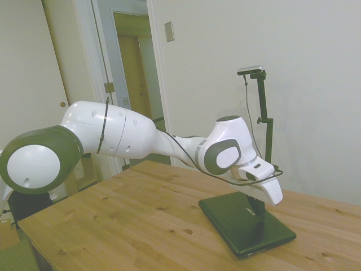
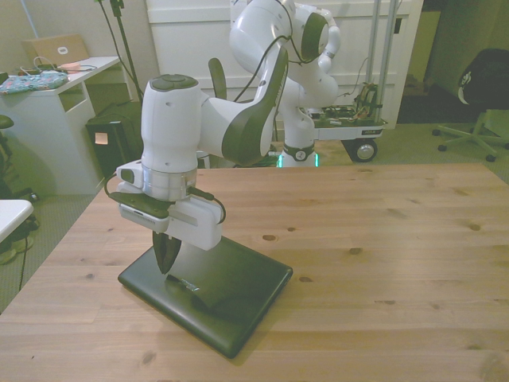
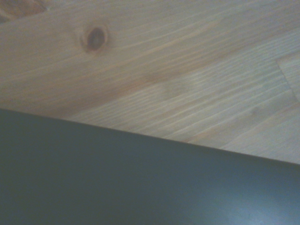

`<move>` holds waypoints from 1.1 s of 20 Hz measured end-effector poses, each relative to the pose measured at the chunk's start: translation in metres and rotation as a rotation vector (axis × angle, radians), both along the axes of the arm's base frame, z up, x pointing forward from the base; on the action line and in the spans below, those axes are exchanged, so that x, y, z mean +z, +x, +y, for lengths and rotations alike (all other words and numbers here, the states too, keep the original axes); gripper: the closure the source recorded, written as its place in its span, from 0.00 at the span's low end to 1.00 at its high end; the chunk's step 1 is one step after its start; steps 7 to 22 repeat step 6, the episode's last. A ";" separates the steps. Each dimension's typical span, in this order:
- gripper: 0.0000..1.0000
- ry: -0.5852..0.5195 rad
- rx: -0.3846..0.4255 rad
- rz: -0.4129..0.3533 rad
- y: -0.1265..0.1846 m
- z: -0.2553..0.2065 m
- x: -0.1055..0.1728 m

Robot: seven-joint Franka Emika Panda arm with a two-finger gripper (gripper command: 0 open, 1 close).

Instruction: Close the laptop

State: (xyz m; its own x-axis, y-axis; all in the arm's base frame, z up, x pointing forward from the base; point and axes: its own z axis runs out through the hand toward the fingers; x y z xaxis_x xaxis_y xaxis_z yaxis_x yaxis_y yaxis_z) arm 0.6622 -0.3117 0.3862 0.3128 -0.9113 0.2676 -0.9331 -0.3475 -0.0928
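The laptop (image 2: 231, 298) lies flat on the wooden table (image 2: 382, 239) with its glossy black lid up, seen in the side view as a dark slab (image 1: 237, 226) with a small silver logo. My gripper (image 2: 165, 261) points straight down over the part of the lid toward the front view's left, fingertips at or just above the surface, and its dark fingers are pressed together with nothing between them. In the side view the gripper (image 1: 256, 199) sits over the lid's far part. The wrist view shows the lid's edge (image 3: 117, 187) against bare wood (image 3: 164, 79).
A white desk (image 2: 56, 87) with clutter stands off the table at the front view's left. A wheeled cart (image 2: 350, 119) and an office chair (image 2: 481, 95) are behind the table. In the side view a door frame (image 1: 107, 84) lies behind the arm.
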 end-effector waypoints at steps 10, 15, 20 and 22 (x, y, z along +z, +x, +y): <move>0.00 0.065 0.095 -0.062 -0.019 0.062 0.102; 0.00 0.065 0.095 -0.062 -0.019 0.062 0.102; 0.00 0.065 0.095 -0.062 -0.019 0.062 0.102; 0.00 0.065 0.095 -0.062 -0.019 0.062 0.102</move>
